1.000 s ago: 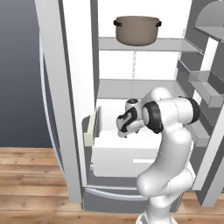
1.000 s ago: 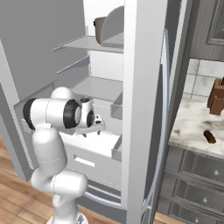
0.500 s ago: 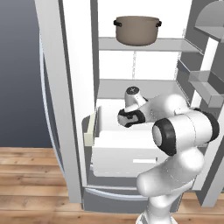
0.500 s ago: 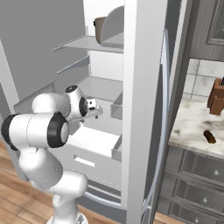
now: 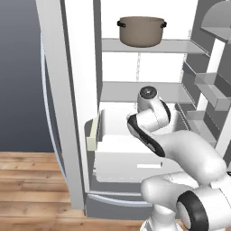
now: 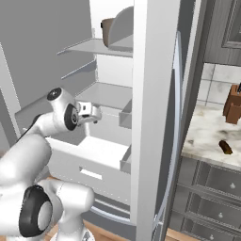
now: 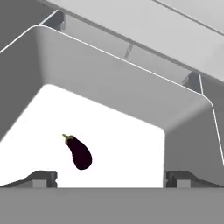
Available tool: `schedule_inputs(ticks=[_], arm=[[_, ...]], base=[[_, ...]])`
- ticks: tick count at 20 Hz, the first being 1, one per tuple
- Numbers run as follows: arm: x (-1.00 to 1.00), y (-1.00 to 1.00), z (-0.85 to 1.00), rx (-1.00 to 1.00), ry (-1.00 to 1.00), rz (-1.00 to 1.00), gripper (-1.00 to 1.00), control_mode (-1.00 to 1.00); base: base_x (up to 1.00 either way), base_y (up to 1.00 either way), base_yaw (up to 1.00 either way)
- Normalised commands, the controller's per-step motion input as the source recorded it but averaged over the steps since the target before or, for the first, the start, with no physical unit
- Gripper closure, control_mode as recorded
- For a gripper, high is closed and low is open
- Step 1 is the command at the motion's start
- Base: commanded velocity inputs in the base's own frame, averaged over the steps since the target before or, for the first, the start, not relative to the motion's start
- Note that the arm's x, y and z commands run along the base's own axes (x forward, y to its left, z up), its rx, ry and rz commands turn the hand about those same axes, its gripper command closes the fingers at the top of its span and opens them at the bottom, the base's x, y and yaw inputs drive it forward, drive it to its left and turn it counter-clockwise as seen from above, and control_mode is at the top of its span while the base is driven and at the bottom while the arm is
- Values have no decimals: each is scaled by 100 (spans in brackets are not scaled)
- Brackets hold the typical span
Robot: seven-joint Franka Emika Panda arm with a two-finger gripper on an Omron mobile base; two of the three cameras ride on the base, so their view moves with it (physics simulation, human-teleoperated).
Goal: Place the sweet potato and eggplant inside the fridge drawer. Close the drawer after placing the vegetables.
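Hand view: the eggplant (image 7: 78,152) is seen lying on the white floor of the fridge drawer (image 7: 122,65), below the tool (image 7: 111,177) and a little toward its left fingertip, apart from both tips.
Eggplant axis: the long axis runs slantwise across the gap between the fingertips, stem end pointing away and to the left.
Tool state: released; the two dark tips stand wide apart with nothing between them.
Tool place: in the right base view the tool (image 6: 89,113) hangs over the pulled-out fridge drawer (image 6: 94,150), under the lower fridge shelf (image 6: 106,94).
Sweet potato: what is taken for it is the small brown oblong (image 6: 225,147) lying on the marble counter (image 6: 207,136), well apart from the tool, beyond the fridge's side wall, near a brown block-shaped thing (image 6: 233,101) that cannot be made out.
Turning relation: the next thing needed lies far off to the side, outside the fridge, so a withdrawal from the drawer is judged to come first.
Task progress: one vegetable is in the drawer; the second is not yet placed, and the drawer is open.
Change from earlier: in the left base view the wrist (image 5: 149,101) has been raised and drawn back above the drawer (image 5: 117,135), and the elbow has swung low and nearer the cameras; the pot (image 5: 140,30) on the top shelf has stayed put.
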Motion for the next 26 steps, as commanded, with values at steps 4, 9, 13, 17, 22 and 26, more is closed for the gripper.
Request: schedule_inputs(ticks=[4,9,13,17,22,26], arm=[[-100,0,80,6,-14,-11,-100,-100],[-100,0,20,11,-15,-8,-100,-100],[-95,1,-9,5,-2,-3,-100,-100],[-28,0,-14,0,0,0,-100,-100],[-5,0,0,-1,-2,0,-100,-100],[-33,2,-1,-1,-4,0,-100,100]], base=[[0,0,0],[0,0,0],[0,0,0],[0,0,0],[0,0,0],[-50,11,0]])
